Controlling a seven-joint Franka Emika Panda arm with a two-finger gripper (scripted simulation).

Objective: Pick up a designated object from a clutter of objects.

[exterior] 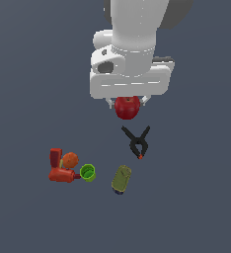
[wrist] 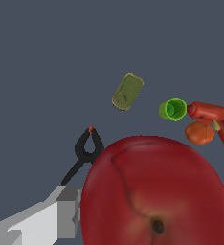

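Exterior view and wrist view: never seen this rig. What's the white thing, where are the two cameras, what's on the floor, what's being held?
These are simulator renders of one robot arm. The white bulk in the exterior view is the arm's end, and below it sits its pincer, shut on a dark-red apple. That camera stands off the arm. The other is mounted on the wrist, so the apple fills its picture.

On the grey surface lie a black spring clamp, an upright olive-green can, and a tight group: a green cup, an orange ball and a red power drill.
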